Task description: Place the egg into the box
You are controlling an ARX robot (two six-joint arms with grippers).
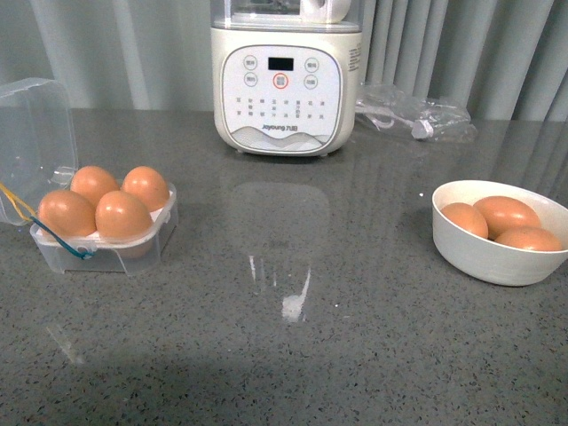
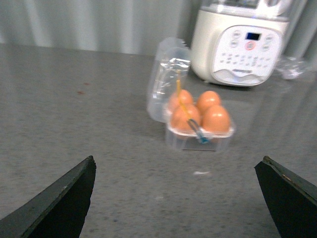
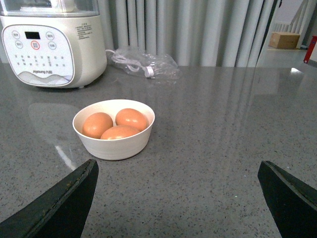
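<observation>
Box: clear plastic four-slot case on the left side of the grey speckled desk; hinged lid stands open behind it and to the left; a blue-and-yellow cord runs across its front-left corner. Boxed eggs: four, orange-brown, one per slot, all slots filled, packed close together. Bowl: round, white, on the right side of the desk, well apart from the box. Bowl eggs: three, same colour, lying together inside. Appliance: cream, button panel with a small display, at the back centre of the desk, further away than box and bowl. Plastic bag: clear, crumpled, holding a white cable, just right of the appliance. Curtain: pale grey, pleated, behind the desk. Left hand: two dark fingers spread wide apart, nothing between them, over bare desk, box ahead and well apart. Right hand: fingers likewise wide apart, holding nothing, bowl ahead, not touching
</observation>
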